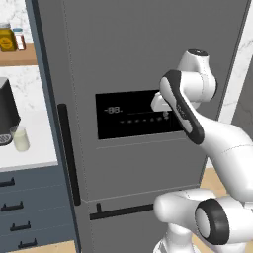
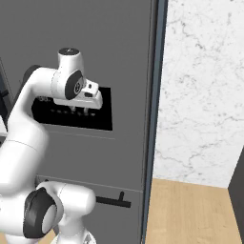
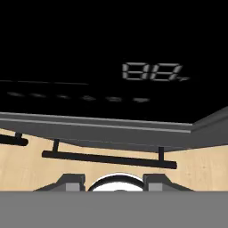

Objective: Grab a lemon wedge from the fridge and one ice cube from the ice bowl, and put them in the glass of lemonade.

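Note:
The fridge [image 1: 128, 59] is a tall dark grey appliance with its doors shut, so the lemon wedge is hidden. My gripper [image 1: 166, 115] hangs just in front of the black display panel [image 1: 128, 121], fingers pointing down. In the hand view the gripper [image 3: 113, 181] is open, its two fingertips apart with nothing between them, above the fridge's lower bar handle [image 3: 109, 159]. From the right, the gripper [image 2: 79, 111] shows against the panel [image 2: 102, 119]. The glass of lemonade [image 1: 21, 138] stands on the white counter at the far left. The ice cube and ice bowl are out of view.
A black vertical bar handle [image 1: 69, 153] runs down the fridge's left edge. A dark appliance [image 1: 7, 106] stands behind the glass, with an amber jar [image 1: 7, 38] on a wooden shelf above. Blue drawers [image 1: 24, 212] sit below the counter. A marble wall [image 2: 200, 95] and wooden floor [image 2: 190, 209] lie right.

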Controlling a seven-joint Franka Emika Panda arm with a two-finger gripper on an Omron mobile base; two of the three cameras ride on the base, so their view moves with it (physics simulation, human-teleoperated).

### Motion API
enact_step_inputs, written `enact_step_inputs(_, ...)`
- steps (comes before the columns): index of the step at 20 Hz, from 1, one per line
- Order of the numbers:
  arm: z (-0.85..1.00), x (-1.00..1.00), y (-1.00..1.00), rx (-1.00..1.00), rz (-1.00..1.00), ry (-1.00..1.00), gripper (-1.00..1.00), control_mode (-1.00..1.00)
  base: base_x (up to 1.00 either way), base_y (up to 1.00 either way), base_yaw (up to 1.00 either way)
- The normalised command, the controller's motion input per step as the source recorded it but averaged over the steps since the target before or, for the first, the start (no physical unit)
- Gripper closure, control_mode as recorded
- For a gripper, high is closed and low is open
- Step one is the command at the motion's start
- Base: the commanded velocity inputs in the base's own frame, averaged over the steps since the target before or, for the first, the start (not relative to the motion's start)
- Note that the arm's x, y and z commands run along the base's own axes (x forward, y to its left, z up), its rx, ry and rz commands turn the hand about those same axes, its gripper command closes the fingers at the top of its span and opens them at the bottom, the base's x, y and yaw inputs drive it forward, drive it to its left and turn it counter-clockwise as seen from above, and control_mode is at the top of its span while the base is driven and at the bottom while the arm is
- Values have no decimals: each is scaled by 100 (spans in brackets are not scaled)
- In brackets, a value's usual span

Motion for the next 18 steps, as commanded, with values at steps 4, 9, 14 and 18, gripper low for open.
enact_step_inputs(4,-12,-32,-3,0,0,1,-100,-100,0,0,0)
enact_step_inputs(9,-46,-60,-3,0,0,7,-100,-100,0,0,0)
enact_step_inputs(14,-32,-29,-9,0,0,1,-100,-100,0,0,0)
enact_step_inputs(18,0,-11,-7,0,0,0,-100,-100,0,0,0)
